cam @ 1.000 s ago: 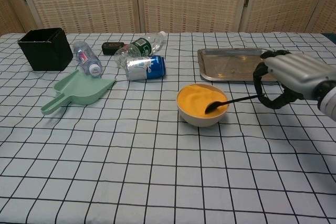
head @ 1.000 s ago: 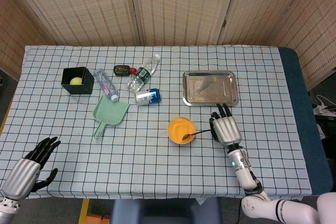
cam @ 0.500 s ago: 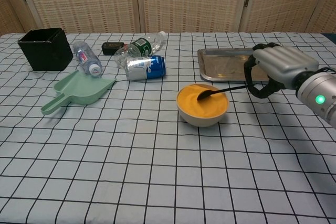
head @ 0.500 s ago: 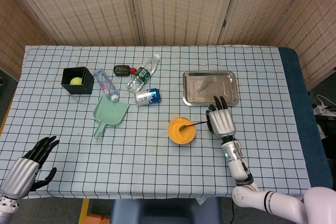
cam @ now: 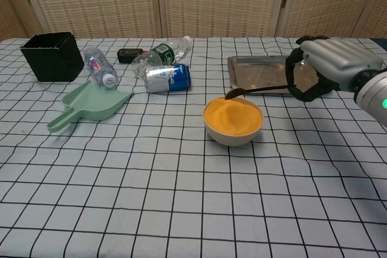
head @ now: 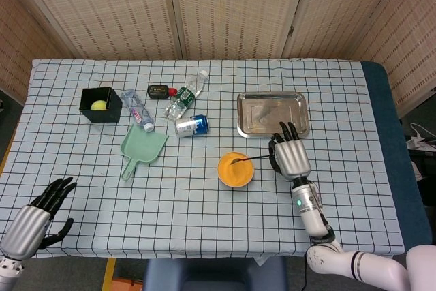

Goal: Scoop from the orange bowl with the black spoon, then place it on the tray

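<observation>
So my right hand [cam: 326,74] grips the black spoon [cam: 254,90] by the handle end, fingers curled round it. I see the spoon held roughly level, its scoop end just above the far rim of the orange bowl [cam: 233,120] and clear of the filling. From the head view the same hand [head: 291,157] sits just beside the bowl [head: 235,170] on its right, with the spoon [head: 251,159] reaching left over the rim. The bowl is full of something orange; I can't tell if the scoop carries any of it.

The metal tray [cam: 261,74] lies just behind the hand, partly hidden by it in the chest view. In the head view the tray [head: 272,114] is near the bowl, up and to the right, fingertips close to its front edge.

My left hand [head: 37,212] hovers open at the near left corner of the counter [head: 204,223], fingers spread, holding nothing, well apart from everything else.

Further left of the bowl: a blue can [cam: 169,78] on its side, a green-labelled bottle [cam: 162,51] lying behind it, and a small dark object [cam: 130,55] next to that. A second bottle [cam: 100,67] lies near a green dustpan [cam: 94,104]. A black box [head: 101,104] with a yellow ball [head: 100,105] inside sits at the far left.
</observation>
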